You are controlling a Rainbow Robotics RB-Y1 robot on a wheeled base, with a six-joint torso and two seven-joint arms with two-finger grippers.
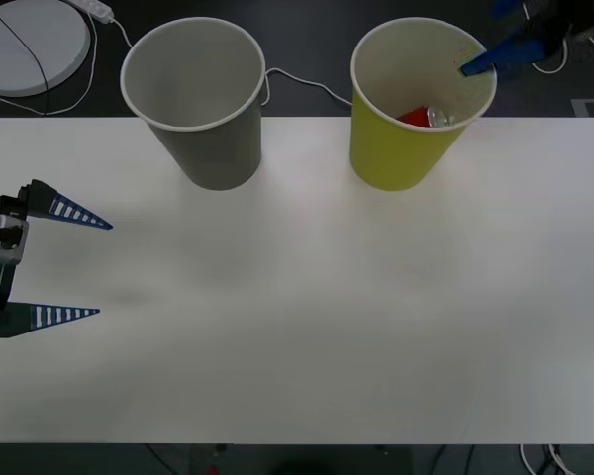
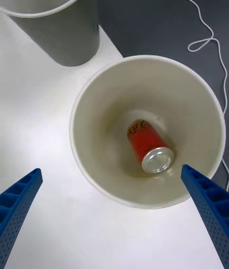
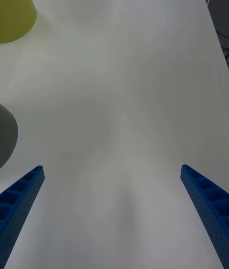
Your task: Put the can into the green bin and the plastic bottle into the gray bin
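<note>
The can (image 2: 150,148) is lying on its side at the bottom of the green bin (image 1: 406,158), its silver top turned up toward the rim, so that half of the job looks finished. The right gripper (image 2: 114,212) is hanging above that bin with its blue fingers spread wide and nothing between them; from the front, one blue fingertip (image 1: 475,65) is showing just at the bin's far rim. The gray bin (image 1: 213,148) is standing beside the green one along the far edge of the tabletop (image 1: 307,317), the two near each other but not touching, and as far as I can see into it from here it is holding nothing. I am not spotting any plastic bottle on the table, so I judge the second half is not yet done and the bottle is either somewhere out of sight or yet to be brought.

The left gripper (image 1: 84,267) is waiting low over the left edge of the tabletop, fingers apart and holding nothing, pointing in across the bare surface.

The tabletop is a plain white, smooth and matte, catching soft shadows under the bins. Beyond its far edge the floor is dark, with a thin white cable (image 1: 307,84) trailing behind the bins and a round white disc (image 1: 30,45) sitting off toward the far left corner.
</note>
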